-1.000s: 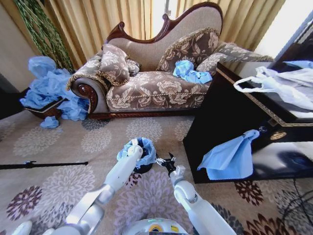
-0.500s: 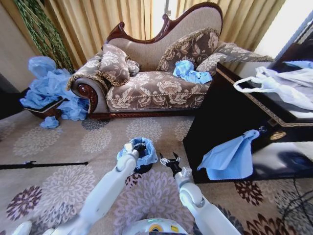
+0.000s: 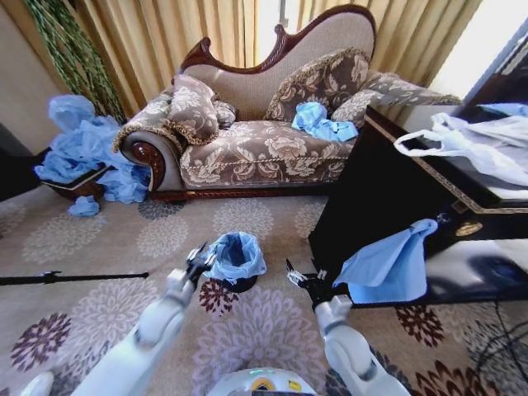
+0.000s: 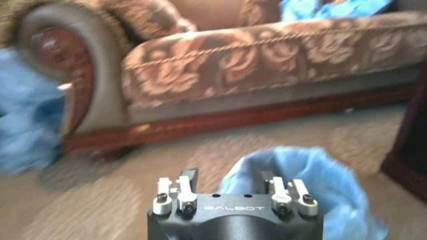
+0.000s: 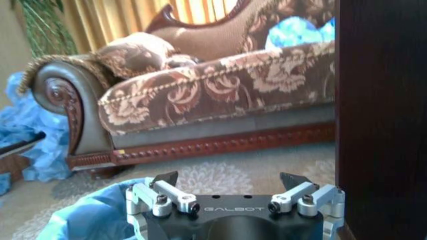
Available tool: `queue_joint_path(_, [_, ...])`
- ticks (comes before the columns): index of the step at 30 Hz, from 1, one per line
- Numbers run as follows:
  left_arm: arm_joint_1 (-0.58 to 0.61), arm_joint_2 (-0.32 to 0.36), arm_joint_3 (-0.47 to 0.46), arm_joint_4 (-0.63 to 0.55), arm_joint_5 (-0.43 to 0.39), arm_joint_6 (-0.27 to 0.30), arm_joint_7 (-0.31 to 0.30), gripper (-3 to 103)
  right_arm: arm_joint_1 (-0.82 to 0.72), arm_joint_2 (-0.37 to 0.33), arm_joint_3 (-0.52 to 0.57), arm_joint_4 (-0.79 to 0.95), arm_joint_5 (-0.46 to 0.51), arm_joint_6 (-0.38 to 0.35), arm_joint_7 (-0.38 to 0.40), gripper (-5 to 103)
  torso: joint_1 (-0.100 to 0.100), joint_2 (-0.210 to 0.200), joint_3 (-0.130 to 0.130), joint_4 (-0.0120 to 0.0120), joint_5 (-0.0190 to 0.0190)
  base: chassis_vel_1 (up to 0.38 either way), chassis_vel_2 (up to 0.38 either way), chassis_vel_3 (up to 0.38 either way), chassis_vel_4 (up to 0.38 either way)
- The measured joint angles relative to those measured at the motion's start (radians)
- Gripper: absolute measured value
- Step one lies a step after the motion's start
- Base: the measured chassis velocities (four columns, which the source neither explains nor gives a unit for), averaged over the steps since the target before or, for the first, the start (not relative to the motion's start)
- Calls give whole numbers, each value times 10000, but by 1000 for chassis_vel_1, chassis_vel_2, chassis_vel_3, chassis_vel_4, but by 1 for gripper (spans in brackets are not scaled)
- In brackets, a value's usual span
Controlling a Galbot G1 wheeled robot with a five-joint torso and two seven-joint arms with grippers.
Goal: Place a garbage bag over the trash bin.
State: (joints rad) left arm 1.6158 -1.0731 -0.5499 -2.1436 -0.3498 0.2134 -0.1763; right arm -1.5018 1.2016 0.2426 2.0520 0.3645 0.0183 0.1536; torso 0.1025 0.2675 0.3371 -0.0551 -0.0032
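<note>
Now the garbage bag (image 3: pixel 234 256) drapes the trash bin (image 3: pixel 240 285); both grippers flank it, empty, jaws wide. Left gripper (image 3: pixel 198 261) sits at its nine o'clock, right gripper (image 3: pixel 300 279) at three: ideally, smooth the film evenly around the rim.

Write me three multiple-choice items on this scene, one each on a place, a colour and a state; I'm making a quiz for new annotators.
1. Where does the trash bin stand?
A. On the sofa seat
B. On the carpet in front of the sofa
C. On the dark cabinet

2. What colour is the garbage bag over the bin?
A. Light blue
B. White
C. Black

3. What state are the two claws in?
A. Both shut on the bag
B. Left shut, right open
C. Both open, holding nothing

Answers:
1 B, the bin sits on the patterned carpet before the sofa.
2 A, the film draped on its rim is light blue.
3 C, the left claw and right claw flank the bin with fingers spread.
</note>
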Motion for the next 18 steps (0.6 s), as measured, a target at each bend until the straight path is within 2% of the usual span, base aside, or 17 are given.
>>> queue_joint_path(1, [474, -278, -323, -178, 194, -77, 67, 64, -252, 90, 119, 81, -165, 199, -180, 100, 0, 0, -1, -1, -2, 0, 0, 0, 0])
queue_joint_path(4, [1563, -1134, -1059, -348, 996, -834, 552, 80, -953, 391, 383, 272, -443, 661, -458, 100, 0, 0, 0, -2, -2, 0, 0, 0, 0])
queue_joint_path(5, [1563, -1134, -1059, -348, 996, -834, 552, 80, -953, 391, 383, 272, -443, 661, -458, 100, 0, 0, 0, -2, -2, 0, 0, 0, 0])
queue_joint_path(6, [1939, -1487, -1251, -402, 1256, -1143, 746, 85, -1234, 506, 461, 302, -553, 836, -554, 100, 1, 0, 1, -3, -2, 0, 0, 0, 0])
queue_joint_path(8, [2352, -1966, -1350, -606, 1407, -1410, 816, 95, -1625, 629, 543, 323, -663, 1107, -711, 100, 0, 0, 1, 0, -2, 0, 0, 0, 0])
queue_joint_path(9, [2352, -1966, -1350, -606, 1407, -1410, 816, 95, -1625, 629, 543, 323, -663, 1107, -711, 100, 0, 0, 1, 0, -2, 0, 0, 0, 0])
queue_joint_path(12, [2779, -2520, -1043, -1175, 1390, -1618, 814, 100, -2190, 669, 681, 560, -477, 1402, -911, 100, 1, 0, 1, -2, -2, 0, 0, 0, 0])
queue_joint_path(18, [2978, -2755, -398, -1718, 1330, -1449, 553, 100, -2628, 650, 964, 852, -97, 1646, -1031, 100, 1, 0, 2, -2, -3, 0, 0, 0, 0])
